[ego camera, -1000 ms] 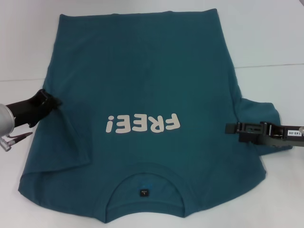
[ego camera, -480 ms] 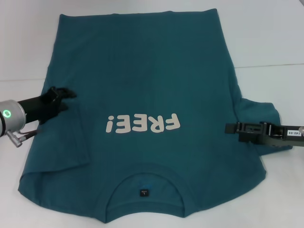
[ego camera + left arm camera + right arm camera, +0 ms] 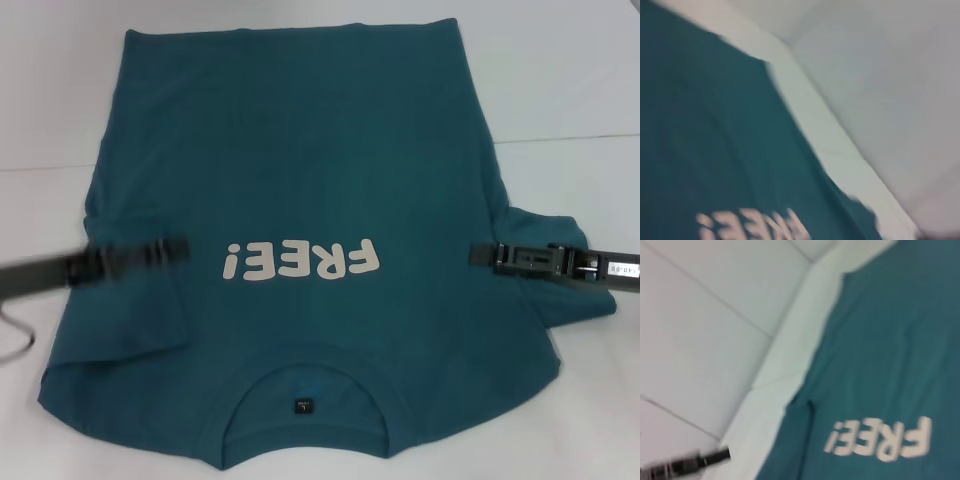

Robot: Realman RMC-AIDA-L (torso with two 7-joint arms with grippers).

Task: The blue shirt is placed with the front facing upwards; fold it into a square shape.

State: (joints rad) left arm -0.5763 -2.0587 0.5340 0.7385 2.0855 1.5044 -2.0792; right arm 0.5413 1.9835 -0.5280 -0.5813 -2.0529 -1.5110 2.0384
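In the head view, the blue shirt (image 3: 300, 250) is seen spread on the white desk (image 3: 560, 80), its collar toward the near edge and its hem toward the far edge, the white lettering facing up. The left sleeve has been folded inward over the body. Within the last second the left claw (image 3: 165, 252) has been swung from the shirt's left border inward, so that it is now stretched over the folded sleeve, close to the lettering; it is smeared by motion, and whether it is clenched or released cannot be told. The right claw (image 3: 490, 256) has barely been shifted and is held at the shirt's right border, beside the right sleeve, which is not yet folded in; its state cannot be told either. The left sleeve fold is judged done or being pressed flat, the right one pending.

In the left wrist view, only the shirt (image 3: 715, 150) and the desk (image 3: 880, 75) are shown, blurred.

In the right wrist view, the lettering (image 3: 880, 440) is seen, and the left claw (image 3: 715, 456) is visible farther off.
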